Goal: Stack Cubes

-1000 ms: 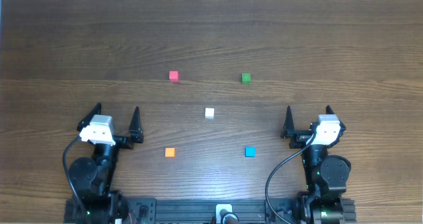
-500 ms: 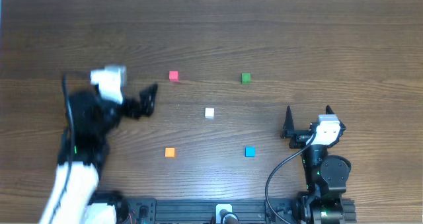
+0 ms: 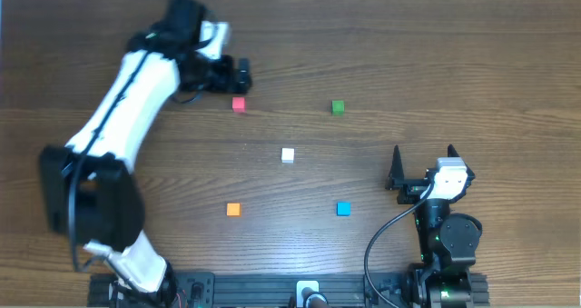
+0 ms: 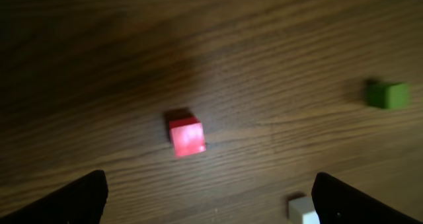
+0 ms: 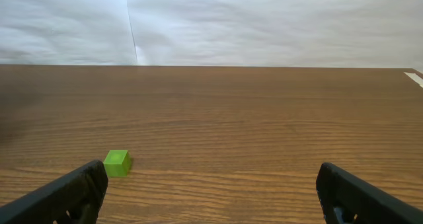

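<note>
Left gripper [image 4: 208,184] spread above the pink cube [image 4: 186,135]; green cube [image 4: 387,94] and white cube [image 4: 303,209] sit apart nearby. Right gripper [image 3: 423,154] spread too, by the worktop's [image 3: 472,44] near edge.

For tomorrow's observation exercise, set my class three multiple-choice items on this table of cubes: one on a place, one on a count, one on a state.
1. The white cube lies
A. amid the other cubes
B. at the far left
C. in a gripper

2. Cubes on the table:
A. three
B. five
C. seven

3. The left gripper is
A. open, empty
B. shut on a cube
C. shut, empty

Answers:
1 A: the red cube and green cube lie beyond it, the orange cube and blue cube nearer the arms' bases.
2 B: those four plus white.
3 A: its fingers stand wide apart, nothing between them.
</note>
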Controlling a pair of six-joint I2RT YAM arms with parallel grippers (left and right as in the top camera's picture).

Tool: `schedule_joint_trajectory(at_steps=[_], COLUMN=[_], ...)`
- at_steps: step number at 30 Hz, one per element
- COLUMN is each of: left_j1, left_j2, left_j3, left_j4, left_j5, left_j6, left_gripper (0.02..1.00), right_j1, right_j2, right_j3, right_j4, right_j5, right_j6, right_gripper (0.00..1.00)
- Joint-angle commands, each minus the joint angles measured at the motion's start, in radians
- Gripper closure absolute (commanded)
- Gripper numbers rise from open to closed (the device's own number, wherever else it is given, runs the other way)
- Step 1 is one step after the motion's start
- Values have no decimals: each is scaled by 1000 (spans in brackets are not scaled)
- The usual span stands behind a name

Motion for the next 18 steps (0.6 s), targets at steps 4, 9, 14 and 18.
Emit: schedule_joint_trajectory(at_steps=[4, 9, 14, 18], left_j1=[-76, -68, -66, -66], left_j2=[172, 208, 244, 264], left_j3=[82, 82, 82, 82], left_j4=[-41, -46, -43, -39], left_j5=[-175, -215, -218, -223], left_j6=[-74, -96, -100, -135], left_gripper=[20, 29, 47, 73], right_j1=[-2, -2, -2, -2], right_j2=[-7, -7, -7, -7], right_j3=[-8, -8, -8, -8], right_j4=[1, 1, 1, 1], right_j5=[-8, -8, -8, -8], right_j6=[-2, -2, -2, -2], right_gripper=[7, 7, 7, 9])
